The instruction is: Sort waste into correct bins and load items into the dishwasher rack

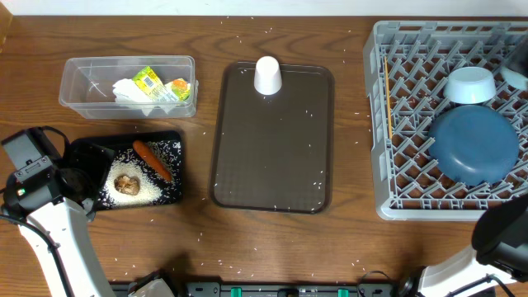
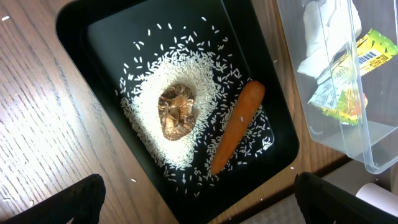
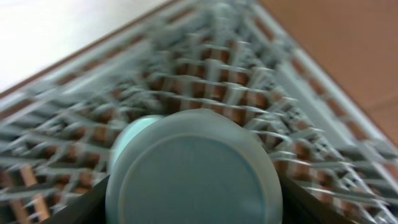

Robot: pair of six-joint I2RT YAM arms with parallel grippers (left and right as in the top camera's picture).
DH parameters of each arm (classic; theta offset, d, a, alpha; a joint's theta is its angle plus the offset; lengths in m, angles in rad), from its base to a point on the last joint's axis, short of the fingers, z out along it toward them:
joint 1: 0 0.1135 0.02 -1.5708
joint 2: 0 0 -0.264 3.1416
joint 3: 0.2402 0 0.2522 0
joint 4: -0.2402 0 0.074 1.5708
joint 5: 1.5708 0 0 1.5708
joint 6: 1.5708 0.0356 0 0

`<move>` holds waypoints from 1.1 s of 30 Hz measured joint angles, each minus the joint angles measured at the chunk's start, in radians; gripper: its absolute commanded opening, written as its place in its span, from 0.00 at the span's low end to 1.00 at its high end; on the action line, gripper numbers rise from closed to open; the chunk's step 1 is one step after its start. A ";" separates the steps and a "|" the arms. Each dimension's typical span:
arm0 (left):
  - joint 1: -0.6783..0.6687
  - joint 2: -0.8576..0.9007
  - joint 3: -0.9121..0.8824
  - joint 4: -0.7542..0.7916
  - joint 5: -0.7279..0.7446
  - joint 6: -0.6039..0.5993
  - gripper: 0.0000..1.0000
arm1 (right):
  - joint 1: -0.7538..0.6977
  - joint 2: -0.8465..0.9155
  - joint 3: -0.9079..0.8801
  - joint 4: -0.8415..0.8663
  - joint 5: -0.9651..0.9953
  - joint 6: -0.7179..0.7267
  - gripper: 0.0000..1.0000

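Note:
My right gripper point(image 3: 196, 208) is shut on the pale-blue cup point(image 3: 193, 162), base toward the camera, above the grey dishwasher rack point(image 3: 249, 93). The rack point(image 1: 388, 186) holds the dark-blue dish point(image 1: 474, 144), the light-blue bowl point(image 1: 471, 85) and chopsticks point(image 1: 387, 99). The white cup point(image 1: 267, 74) stands upside down on the brown tray point(image 1: 272, 157). My left gripper point(image 2: 205, 208) hangs open over the near end of the black tray point(image 2: 99, 37), which holds rice point(image 2: 186, 68), a brown lump point(image 2: 176, 111) and the carrot point(image 2: 238, 124). The clear tub point(image 2: 373, 152) contains tissue point(image 2: 323, 31) and the wrapper point(image 2: 354, 74).
Loose rice grains lie scattered on the wooden table point(image 1: 198, 239) and on the brown tray. The clear tub point(image 1: 82, 70) sits just behind the black tray point(image 1: 95, 153). The right arm's dark body point(image 1: 503, 235) shows at the bottom right, by the rack's front edge.

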 measured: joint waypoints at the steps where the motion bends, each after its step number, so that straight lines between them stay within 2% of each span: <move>1: 0.000 0.000 0.000 0.000 0.000 0.000 0.98 | -0.023 0.000 0.000 -0.005 0.000 -0.003 0.61; 12: 0.000 0.000 0.000 0.000 0.000 0.000 0.98 | -0.204 0.000 -0.058 0.007 0.000 -0.032 0.65; 20: 0.000 0.000 0.000 0.000 0.000 0.000 0.98 | -0.211 0.000 -0.208 0.108 -0.001 -0.043 0.78; 33: 0.000 0.000 0.000 0.000 0.000 0.000 0.98 | -0.206 -0.017 -0.237 0.127 -0.067 -0.047 0.80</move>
